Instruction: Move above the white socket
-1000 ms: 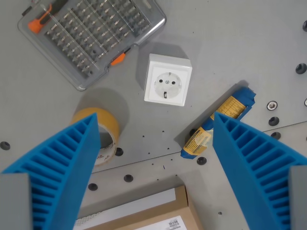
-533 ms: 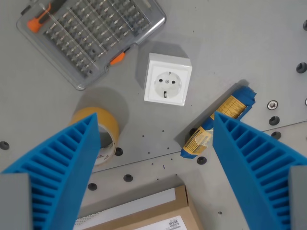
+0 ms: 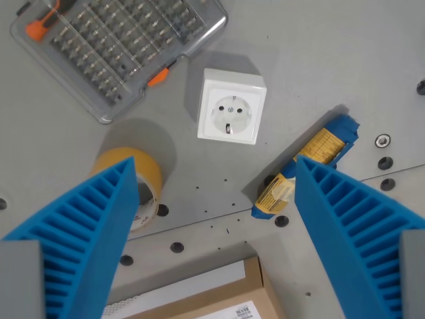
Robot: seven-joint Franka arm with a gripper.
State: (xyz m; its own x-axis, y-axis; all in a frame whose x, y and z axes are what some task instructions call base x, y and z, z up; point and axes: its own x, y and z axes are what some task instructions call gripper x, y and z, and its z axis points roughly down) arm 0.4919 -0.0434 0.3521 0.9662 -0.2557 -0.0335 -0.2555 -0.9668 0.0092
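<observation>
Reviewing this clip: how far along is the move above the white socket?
Partly done. The white socket is in view, lying ahead of the open, empty hand, in the upper middle of the wrist view rather than between the fingers. In hand: the approach. Left: advancing until the socket sits centred under the hand.

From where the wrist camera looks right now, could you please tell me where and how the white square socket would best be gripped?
Probably across two opposite side walls of the white square socket, coming straight down from above. It lies flat on the grey table, face up, with straight parallel sides and clear space around it. The open blue gripper looks wide enough, though it sits off-centre, so centre first.
</observation>
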